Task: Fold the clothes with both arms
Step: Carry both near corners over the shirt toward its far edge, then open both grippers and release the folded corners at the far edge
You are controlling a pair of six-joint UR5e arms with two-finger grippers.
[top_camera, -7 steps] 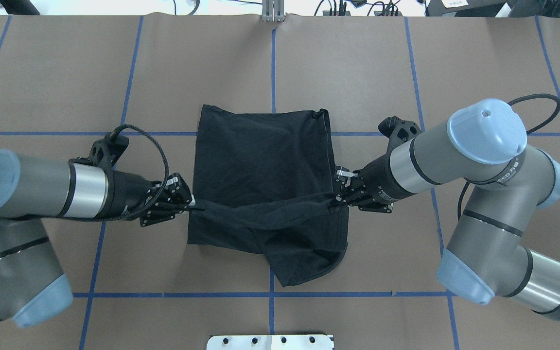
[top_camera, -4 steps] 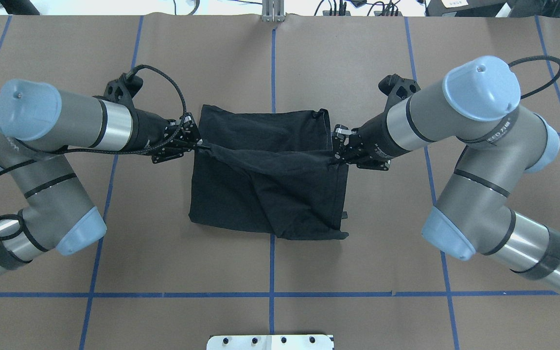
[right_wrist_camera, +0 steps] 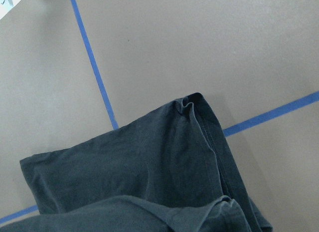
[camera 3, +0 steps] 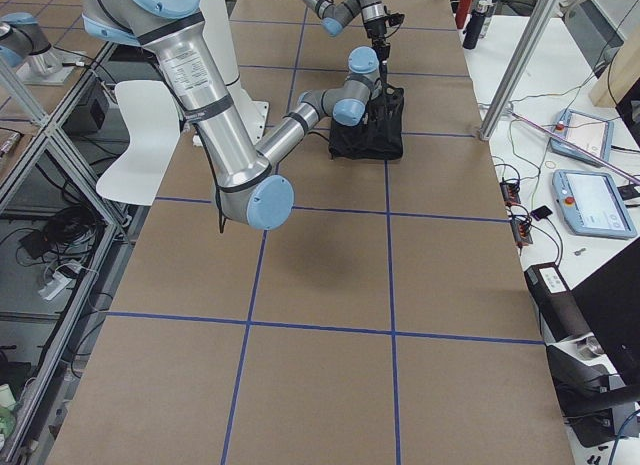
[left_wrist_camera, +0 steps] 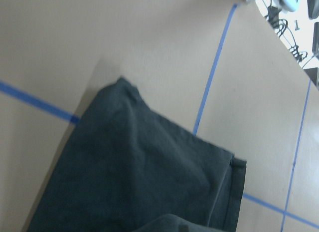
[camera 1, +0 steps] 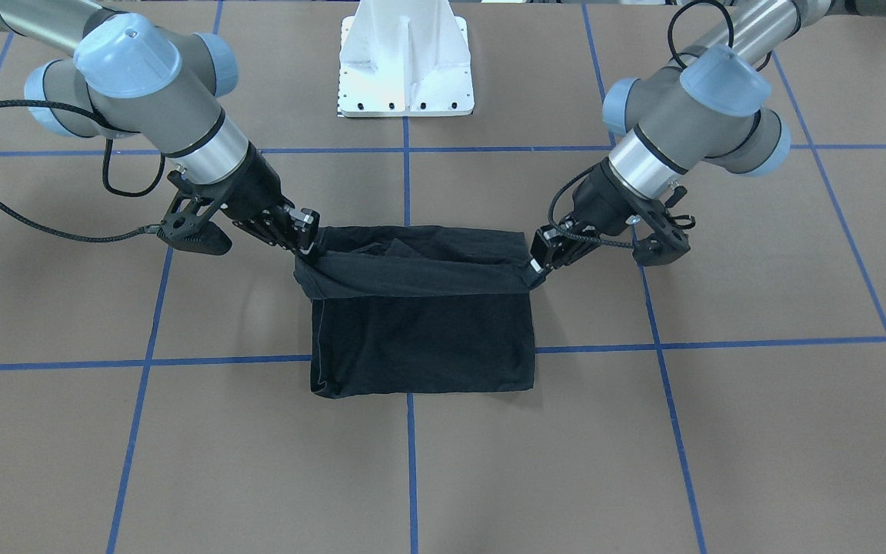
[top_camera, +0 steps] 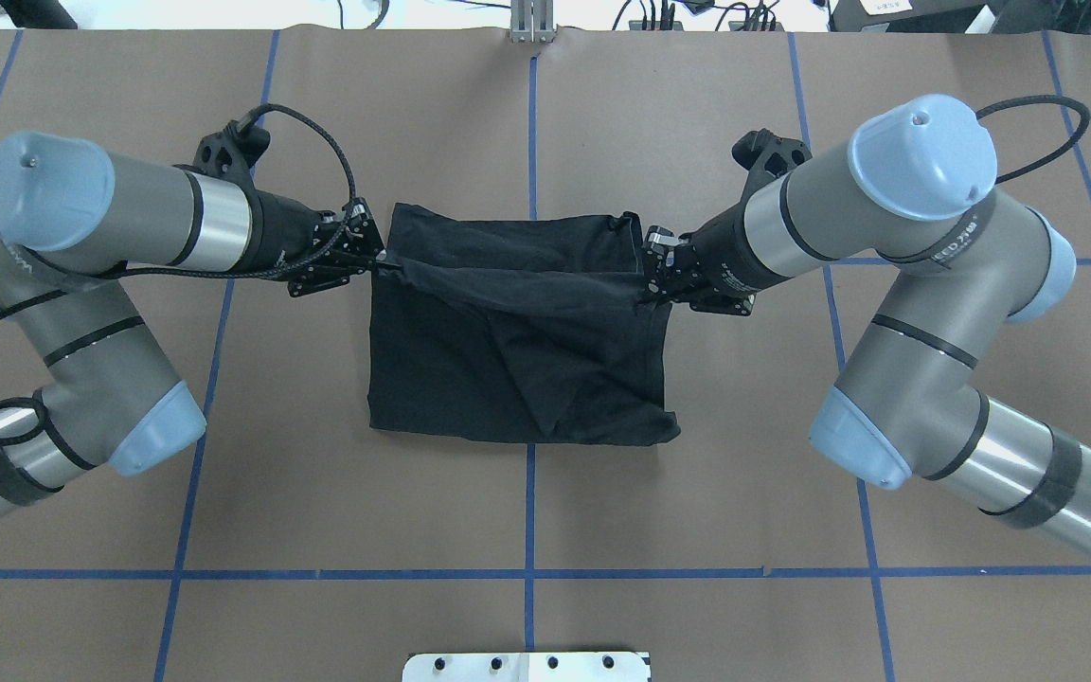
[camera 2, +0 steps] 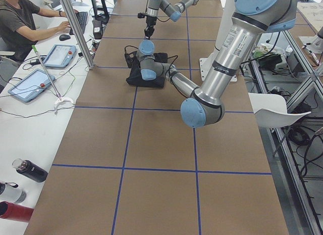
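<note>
Brown table taped in a blue grid, with the black T-shirt lying half-folded at its centre.
Left gripper and right gripper are each pinched closed on one end of the raised fold edge. They stretch it taut above the lower layer, probably so that it lands flat near the far hem without wrinkles.

Bright and evenly lit from above. Only soft, pale shadows on the brown desk beside the black T-shirt. Small white shine on the silver ring of the left arm. Hard to see folds in the dark cloth. A bit blurry and washed-out in both wrist views.
</note>
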